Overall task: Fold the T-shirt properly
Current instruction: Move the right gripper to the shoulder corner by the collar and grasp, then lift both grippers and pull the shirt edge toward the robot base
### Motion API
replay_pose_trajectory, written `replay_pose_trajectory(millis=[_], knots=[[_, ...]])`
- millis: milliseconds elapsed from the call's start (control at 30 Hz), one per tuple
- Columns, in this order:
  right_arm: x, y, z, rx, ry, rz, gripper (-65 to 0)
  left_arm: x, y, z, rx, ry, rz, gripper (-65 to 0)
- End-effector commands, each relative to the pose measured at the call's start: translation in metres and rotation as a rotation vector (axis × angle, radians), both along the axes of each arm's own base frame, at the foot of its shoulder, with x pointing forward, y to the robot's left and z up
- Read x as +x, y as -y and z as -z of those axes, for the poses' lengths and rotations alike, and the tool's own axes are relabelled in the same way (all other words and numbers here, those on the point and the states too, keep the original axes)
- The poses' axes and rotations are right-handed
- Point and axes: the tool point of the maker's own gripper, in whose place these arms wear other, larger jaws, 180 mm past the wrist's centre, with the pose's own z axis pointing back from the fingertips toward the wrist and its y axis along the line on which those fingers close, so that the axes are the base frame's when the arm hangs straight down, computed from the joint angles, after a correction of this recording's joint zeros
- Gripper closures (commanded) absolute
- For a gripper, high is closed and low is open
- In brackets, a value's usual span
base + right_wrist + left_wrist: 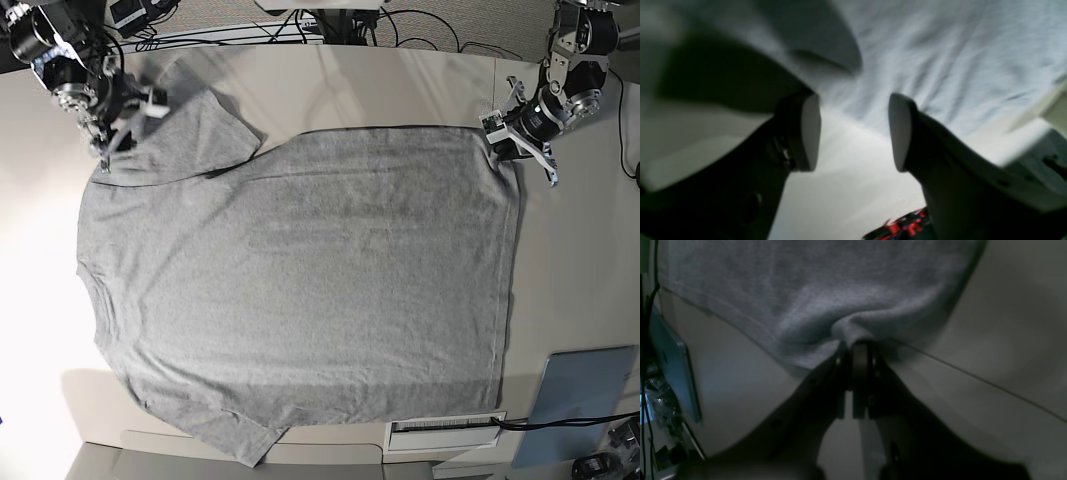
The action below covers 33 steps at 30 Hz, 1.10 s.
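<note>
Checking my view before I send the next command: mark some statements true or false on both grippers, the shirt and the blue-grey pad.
1. The left gripper is closed on the T-shirt. True.
2. The right gripper is clamped shut on cloth. False: its jaws stand wide apart.
3. The T-shirt is already folded into a neat rectangle. False: its body is spread wide over the table.
4. The blue-grey pad lies beside the T-shirt, not under it. True.
5. Both grippers are at the same side of the T-shirt. False: in the base view they are near opposite sides.

Pale tabletop [400, 85] with a thin dark seam [957, 368]
</note>
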Motion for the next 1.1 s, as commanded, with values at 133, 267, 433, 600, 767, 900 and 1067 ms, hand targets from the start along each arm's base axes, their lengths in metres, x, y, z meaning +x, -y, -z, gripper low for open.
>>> replay_pose_trajectory(millis=[133,267,433,600,767,900,1067], knots=[[0.01,-0.013,0.002,0.024,0.007,-0.011,-32.6,-0.032,-0.003,0.021,0.04,-0.145,0.019,0.0],[0.011,-0.018,0.002,0.044,0.008,-0.02,-32.1,-0.032,-0.003,0.021,0.04,-0.145,0.019,0.0],[0.007,-0.036,0.003,0.146,-0.011,-0.047,-23.8,-0.032,-0.003,0.021,0.04,-0.145,0.019,0.0],[0.007,-0.042,0.012,0.169,-0.015,-0.012,-23.8,-0.032,-0.003,0.021,0.04,-0.145,0.02,0.0],[0.013,-0.03,0.023,0.132,-0.014,0.056,-23.4,-0.032,-0.003,0.021,0.04,-0.146,0.02,0.0],[0.015,-0.02,0.022,0.084,-0.006,0.079,-13.0,-0.032,-0.005,0.02,0.045,-0.145,0.021,0.0],[0.014,-0.003,0.02,0.0,-0.002,0.141,-0.1,-0.032,-0.007,0.019,0.044,-0.146,0.02,0.0]])
